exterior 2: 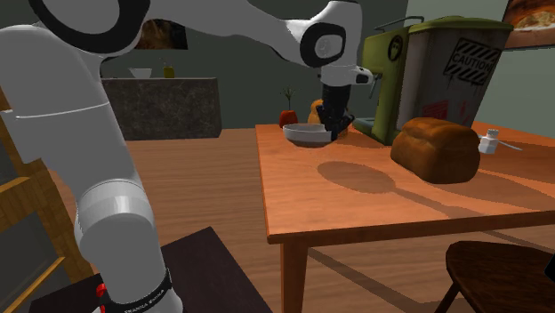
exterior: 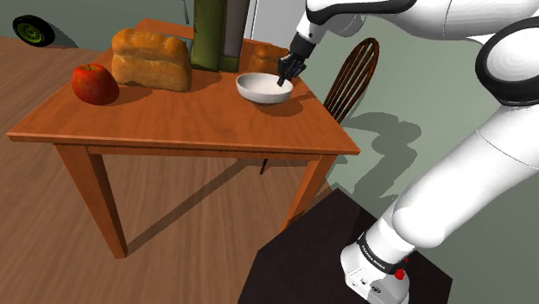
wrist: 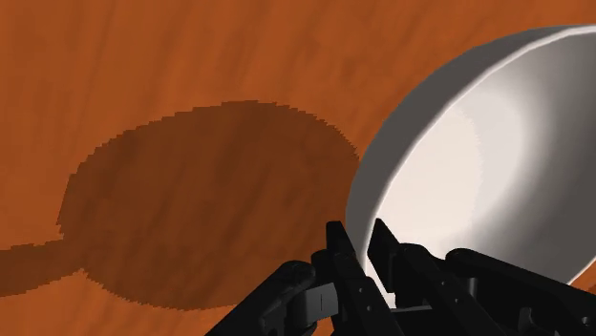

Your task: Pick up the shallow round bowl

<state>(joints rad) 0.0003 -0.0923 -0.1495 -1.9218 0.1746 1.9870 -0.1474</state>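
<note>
Wrist view: we see the black gripper (wrist: 361, 241) pinching the rim of the one shallow white round bowl (wrist: 478, 172), over the brown wooden table (wrist: 191, 76).

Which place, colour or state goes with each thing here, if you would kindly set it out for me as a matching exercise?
Things:
1. bowl
2. apple
3. bread loaf
4. chair

Descriptions:
A. red, at the end of the table on the shoulder view's left
B. dark wood, past the table's edge on the shoulder view's right
C. white, its rim clasped by the hand
D. golden brown, next to the apple

Pairs: 1-C; 2-A; 3-D; 4-B
</note>
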